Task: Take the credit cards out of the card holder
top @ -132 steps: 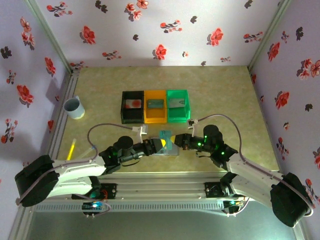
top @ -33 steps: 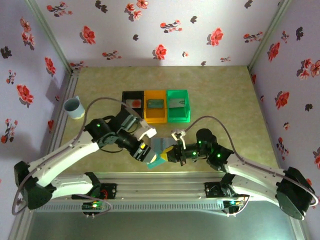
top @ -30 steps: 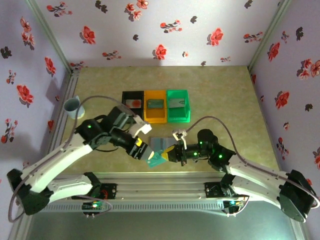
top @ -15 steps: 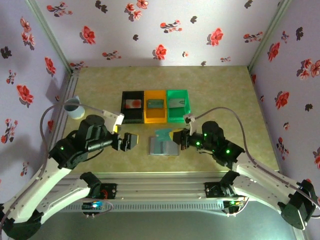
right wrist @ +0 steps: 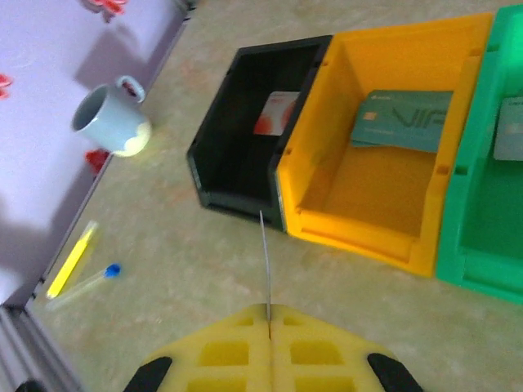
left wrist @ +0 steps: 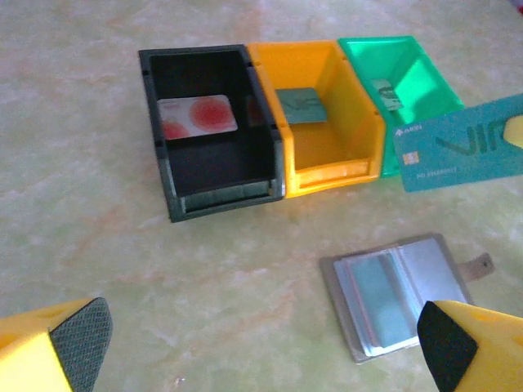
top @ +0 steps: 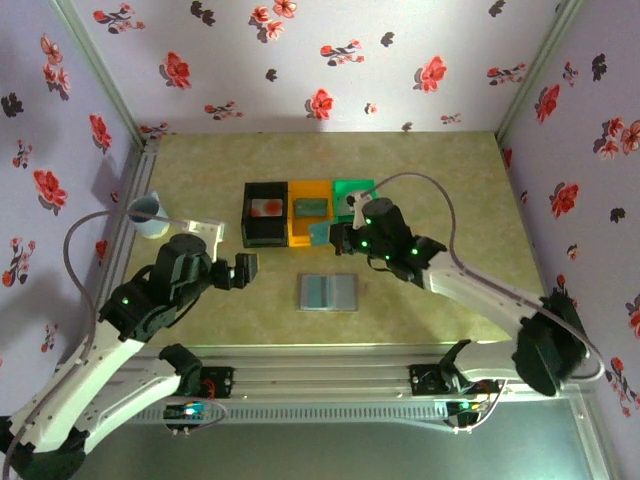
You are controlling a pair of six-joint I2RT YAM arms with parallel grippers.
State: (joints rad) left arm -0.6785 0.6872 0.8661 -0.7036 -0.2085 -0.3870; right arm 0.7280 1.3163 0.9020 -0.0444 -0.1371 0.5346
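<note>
Toward the middle of the table (top: 450,200), just on the near side of the orange bin (top: 311,212), the right fingers (top: 333,236) are clenched on a teal credit card (left wrist: 462,155). The card stands on edge, its long axis running leftward along the bin fronts. The orange bin, which holds a matching card, lies just beyond it toward the far edge, so the right arm looks the nearer for a drop there. The card holder (top: 328,292) lies open and flat closer to the near edge; a card remains inside. The left fingers (top: 245,270) hang released and empty, left of it.
</note>
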